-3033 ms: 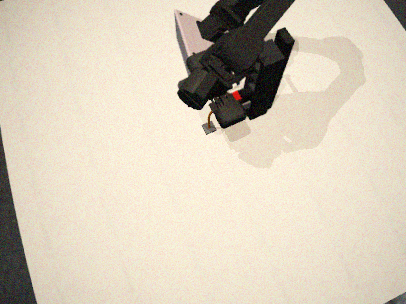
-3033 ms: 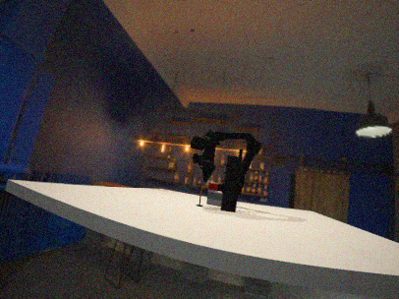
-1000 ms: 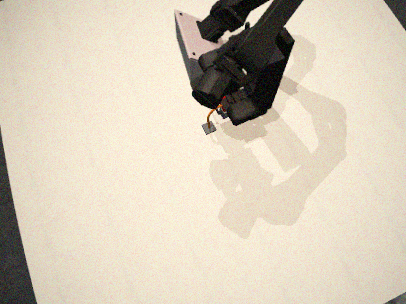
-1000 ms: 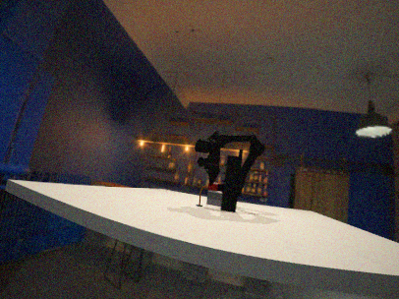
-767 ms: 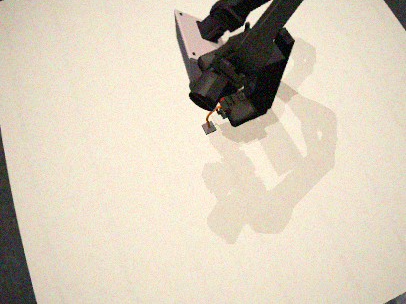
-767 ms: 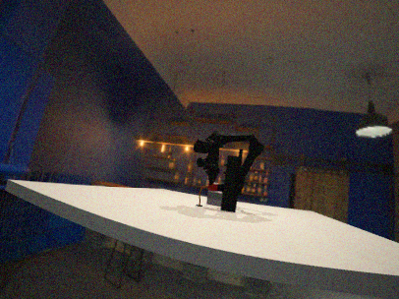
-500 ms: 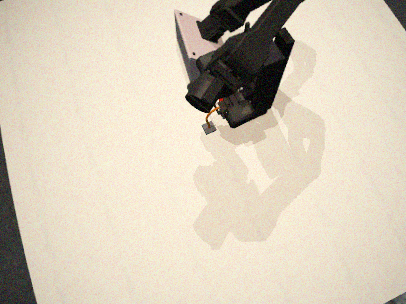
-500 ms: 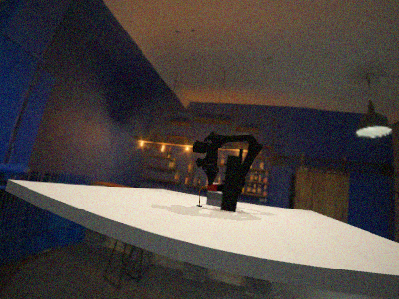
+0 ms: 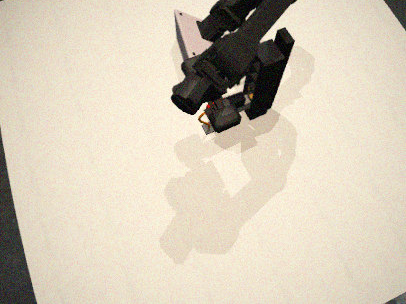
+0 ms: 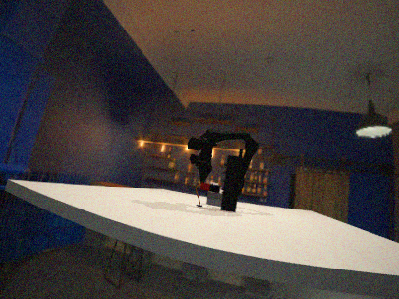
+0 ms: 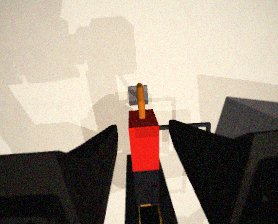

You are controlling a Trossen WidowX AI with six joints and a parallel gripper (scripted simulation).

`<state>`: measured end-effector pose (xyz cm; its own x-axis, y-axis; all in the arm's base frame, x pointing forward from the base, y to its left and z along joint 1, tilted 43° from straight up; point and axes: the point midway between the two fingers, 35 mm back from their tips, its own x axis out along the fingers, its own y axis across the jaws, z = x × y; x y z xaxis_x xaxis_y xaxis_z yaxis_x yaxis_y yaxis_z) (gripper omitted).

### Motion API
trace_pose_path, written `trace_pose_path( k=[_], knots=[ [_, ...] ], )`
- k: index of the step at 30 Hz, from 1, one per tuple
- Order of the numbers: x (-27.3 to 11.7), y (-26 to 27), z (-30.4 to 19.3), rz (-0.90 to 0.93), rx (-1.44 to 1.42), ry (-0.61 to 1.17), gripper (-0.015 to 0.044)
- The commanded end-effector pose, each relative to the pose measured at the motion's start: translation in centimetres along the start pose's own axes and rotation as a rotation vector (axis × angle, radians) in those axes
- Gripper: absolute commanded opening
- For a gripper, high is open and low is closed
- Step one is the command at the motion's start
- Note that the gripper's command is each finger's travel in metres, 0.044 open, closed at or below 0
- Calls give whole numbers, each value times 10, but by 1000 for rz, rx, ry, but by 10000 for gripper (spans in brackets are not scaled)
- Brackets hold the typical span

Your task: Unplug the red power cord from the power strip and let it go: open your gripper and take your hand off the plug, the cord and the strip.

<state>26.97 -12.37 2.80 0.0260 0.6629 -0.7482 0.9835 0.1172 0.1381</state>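
The red plug sits in the middle of the wrist view, upright in the frame, with a strip of pale bench showing on each side of it. Going left to right there: the left finger is a dark wedge at lower left, apart from the plug's left face; then the plug itself, with the orange cord rising from its top end to a small grey block lying on the bench; then the right finger, equally apart from the plug's right face. So the gripper is spread, pinching nothing, though the plug lies between its fingers. Below the plug a dark body continues toward the bottom edge; whether that is the strip or part of the gripper cannot be told.

In the top view, the arm comes down from the upper right, and the gripper hangs over the red spot at the centre, with a tall dark block just to its right. The exterior view shows the plug slightly above the bench, at the arm's tip.

Judging from the gaps, the release is under way but not finished: the fingers flank the plug, so the hand has yet to draw clear. A straight retreat along the finger line would avoid brushing the plug or snagging the cord.
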Motion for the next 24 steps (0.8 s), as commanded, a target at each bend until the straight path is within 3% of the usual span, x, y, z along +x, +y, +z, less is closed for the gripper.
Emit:
trace_pose_path(
  k=[1, 7, 11, 24],
  knots=[
    [0, 0, -1, 2, 2, 2, 289],
    [-7, 2, 26, 2, 2, -1, 440],
    [-13, 0, 57, 2, 1, -3, 440],
    [-13, 0, 59, 2, 1, -3, 440]
  ],
)
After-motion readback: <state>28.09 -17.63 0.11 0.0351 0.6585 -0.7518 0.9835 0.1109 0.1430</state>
